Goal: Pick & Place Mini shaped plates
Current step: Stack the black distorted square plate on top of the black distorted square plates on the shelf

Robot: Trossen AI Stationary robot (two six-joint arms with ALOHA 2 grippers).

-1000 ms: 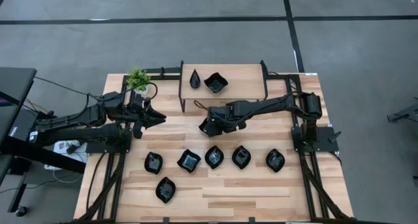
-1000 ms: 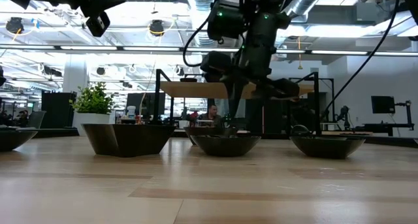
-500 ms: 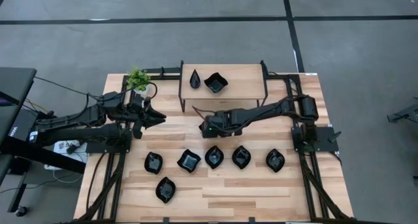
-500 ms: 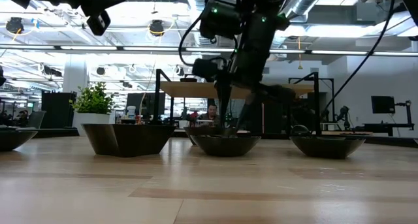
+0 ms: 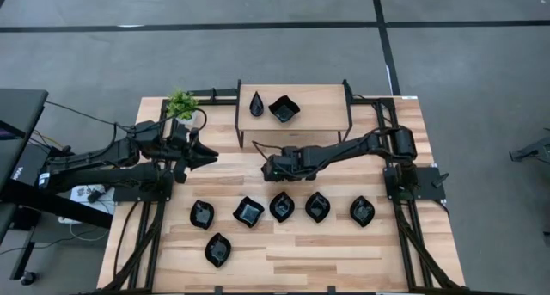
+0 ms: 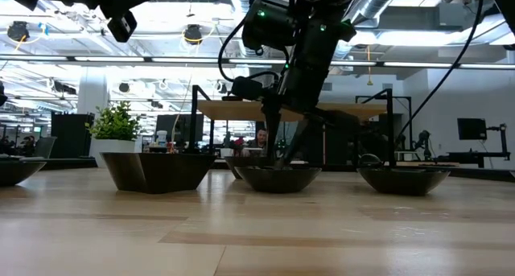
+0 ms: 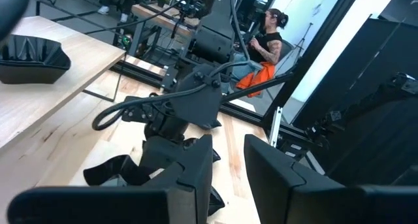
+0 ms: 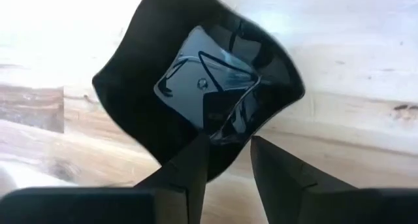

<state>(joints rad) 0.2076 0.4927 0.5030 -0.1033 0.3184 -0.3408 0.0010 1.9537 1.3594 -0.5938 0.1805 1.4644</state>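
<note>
My right gripper (image 5: 269,168) reaches in from the table's right and hangs open, pointing down, over a glossy black wavy-edged square dish (image 8: 196,87) that rests flat on the table in front of the shelf. In the right wrist view one finger (image 8: 191,165) lies over the dish's bowl and the other finger (image 8: 277,168) stands outside its near rim (image 8: 230,140). In the low view the spread fingers (image 6: 270,135) dip behind a front dish (image 6: 278,178). My left gripper (image 5: 209,156) waits open above the table's left part, clear of every dish. My right gripper straddles the near rim of the square dish from above, one finger over the inside and one outside. I cannot tell whether either finger touches it. The dish sits flat on the wood.
A raised wooden shelf (image 5: 318,101) at the far edge carries a teardrop dish (image 5: 257,105) and a wavy square dish (image 5: 284,109). Several black dishes lie in a row (image 5: 317,207) nearer the front, one more (image 5: 217,249) at the near left. A green potted plant (image 5: 181,103) stands far left.
My right gripper has come down toward the table and shifted a little toward the left edge, tipping to point more steeply downward, so its fingers now reach the square dish. The left arm has kept still.
</note>
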